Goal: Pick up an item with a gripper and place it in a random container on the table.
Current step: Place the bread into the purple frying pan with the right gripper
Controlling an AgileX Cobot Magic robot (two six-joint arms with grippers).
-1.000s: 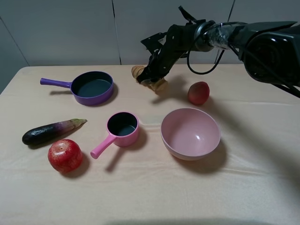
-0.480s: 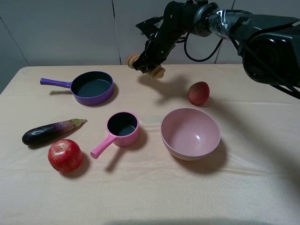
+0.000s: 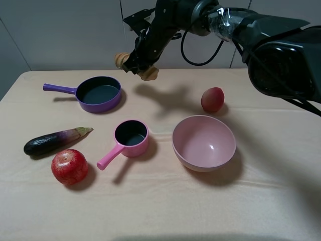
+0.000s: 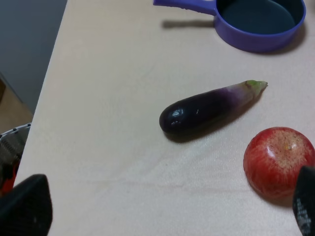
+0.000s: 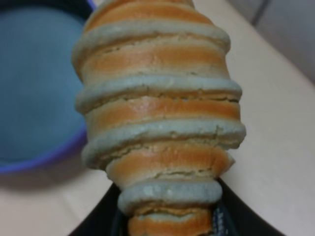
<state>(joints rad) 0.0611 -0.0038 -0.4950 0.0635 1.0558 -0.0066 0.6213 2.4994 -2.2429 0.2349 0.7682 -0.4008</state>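
left gripper [image 4: 165,211]: I am holding it released, its two dark fingers [image 4: 25,206] standing wide apart with nothing between them, on the near side of the purple pan [image 3: 100,106], out past the eggplant.
eggplant [image 3: 55,141]: it is lying on its side on the table [image 3: 160,211], in front of the purple pan and a little to its left, its green stem end pointing right.
large red fruit [image 3: 69,166]: it is sitting further in front of the purple pan than the eggplant, near it but apart.
purple pan: it is sitting empty near the table's far edge, its long handle pointing left.
pink saucepan [image 3: 129,136]: it is standing in front of the purple pan and slightly to its right, empty, its handle pointing to the near left.
right gripper [image 3: 136,64]: I am clamping it across the middle of the bread roll, reaching in from the right.
bread roll [image 3: 148,74]: I am carrying it in the air, clear of the table, just right of the purple pan; my right wrist view is showing the pan's rim right beside it.
pink bowl [image 3: 203,142]: it is standing empty, well to the right of the purple pan and nearer the front.
small red fruit [image 3: 212,99]: it is resting well to the right of the purple pan, just behind the pink bowl.
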